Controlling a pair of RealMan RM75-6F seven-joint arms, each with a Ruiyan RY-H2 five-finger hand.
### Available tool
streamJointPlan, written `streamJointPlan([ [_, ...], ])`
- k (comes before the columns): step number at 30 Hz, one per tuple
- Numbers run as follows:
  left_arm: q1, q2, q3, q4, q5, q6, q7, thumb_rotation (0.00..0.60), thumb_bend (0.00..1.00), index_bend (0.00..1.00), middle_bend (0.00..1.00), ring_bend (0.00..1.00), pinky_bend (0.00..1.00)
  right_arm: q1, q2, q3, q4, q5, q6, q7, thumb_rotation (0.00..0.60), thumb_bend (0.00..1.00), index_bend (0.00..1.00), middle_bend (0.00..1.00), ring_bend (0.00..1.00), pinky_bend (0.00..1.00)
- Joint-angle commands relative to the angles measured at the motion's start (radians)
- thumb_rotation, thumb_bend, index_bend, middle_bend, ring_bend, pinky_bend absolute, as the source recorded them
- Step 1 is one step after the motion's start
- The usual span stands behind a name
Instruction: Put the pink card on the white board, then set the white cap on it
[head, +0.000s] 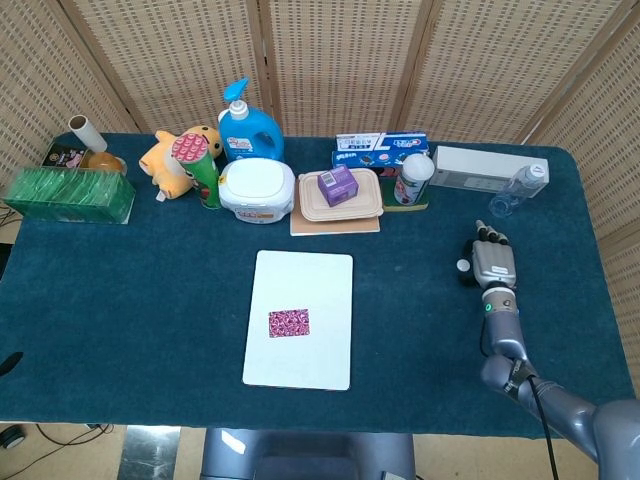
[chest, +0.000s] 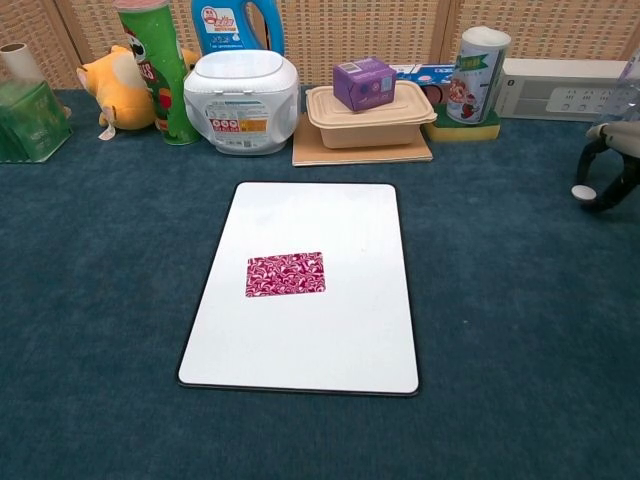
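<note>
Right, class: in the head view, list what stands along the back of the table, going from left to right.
Green box → yellow plush toy → green chip can → white lidded tub → purple box on the beige food container → white-capped canister → white flat box → clear plastic bottle.

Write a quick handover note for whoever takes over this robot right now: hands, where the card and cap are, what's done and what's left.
Left hand: only a fingertip in view, at the head view's left edge.
Right hand: at the table's right side, fingers beside the white cap; whether it grips the cap cannot be told.
Pink card: lying flat on the white board, left of its middle.
Done: card placed on the board.
Left: pick up the cap, carry it to the board, and set it on the card.
</note>
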Motion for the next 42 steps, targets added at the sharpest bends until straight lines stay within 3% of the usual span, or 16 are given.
streamJointPlan([
  [1, -0.001, 0.0, 0.0, -0.001, 0.0, -0.002, 0.002, 0.6, 0.1, 0.0, 0.0, 0.0, 0.0, -0.003, -0.005, 0.0, 0.017, -0.008, -0.008, 0.01, 0.6, 0.35, 0.38, 0.02, 0.0, 0.09],
  [14, 0.002, -0.001, 0.002, -0.003, 0.002, 0.002, 0.005, 0.6, 0.1, 0.0, 0.0, 0.0, 0.0, -0.006, -0.024, 0.01, 0.043, -0.021, -0.013, 0.022, 0.6, 0.38, 0.44, 0.03, 0.0, 0.11],
  [30, 0.003, 0.001, 0.001, 0.002, 0.002, 0.004, -0.007, 0.6, 0.1, 0.0, 0.0, 0.0, 0.0, -0.006, -0.016, 0.028, -0.006, -0.038, 0.021, 0.014, 0.6, 0.39, 0.48, 0.04, 0.0, 0.13],
  [34, 0.003, 0.001, 0.001, 0.002, 0.003, 0.003, -0.007, 0.6, 0.1, 0.0, 0.0, 0.0, 0.0, -0.011, 0.019, 0.032, -0.095, -0.059, 0.049, 0.011, 0.6, 0.39, 0.48, 0.04, 0.0, 0.13],
  [42, 0.004, 0.001, 0.001, 0.003, 0.005, 0.005, -0.008, 0.6, 0.1, 0.0, 0.0, 0.0, 0.0, -0.004, 0.12, 0.048, -0.446, -0.079, 0.101, -0.014, 0.6, 0.4, 0.48, 0.05, 0.0, 0.13],
])
